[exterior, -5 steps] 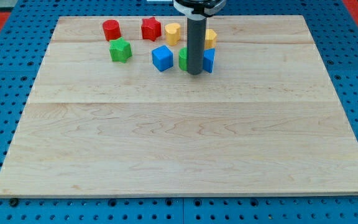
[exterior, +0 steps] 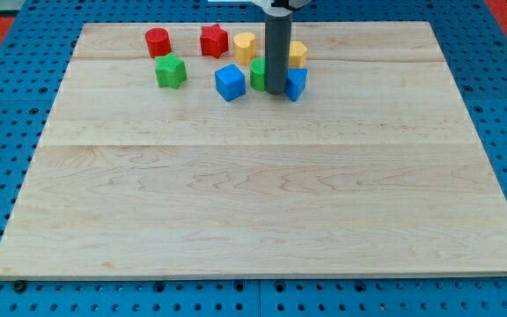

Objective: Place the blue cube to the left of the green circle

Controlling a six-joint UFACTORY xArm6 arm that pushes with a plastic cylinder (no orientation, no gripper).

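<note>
My tip (exterior: 275,92) stood between the green circle (exterior: 258,74), mostly hidden behind the rod, and a blue block (exterior: 296,84) at the view's right; being a bare rod, it gripped nothing. The blue cube (exterior: 230,82) lay just left of the circle, close to where the task wanted it. A yellow heart (exterior: 245,45), another yellow block (exterior: 297,53), a red star (exterior: 214,40), a red cylinder (exterior: 157,41) and a green block (exterior: 171,70) stood along the board's (exterior: 253,220) top left and middle, leaving plenty of room.

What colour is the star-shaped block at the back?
Red: the star shows clearly in the camera view.
</note>
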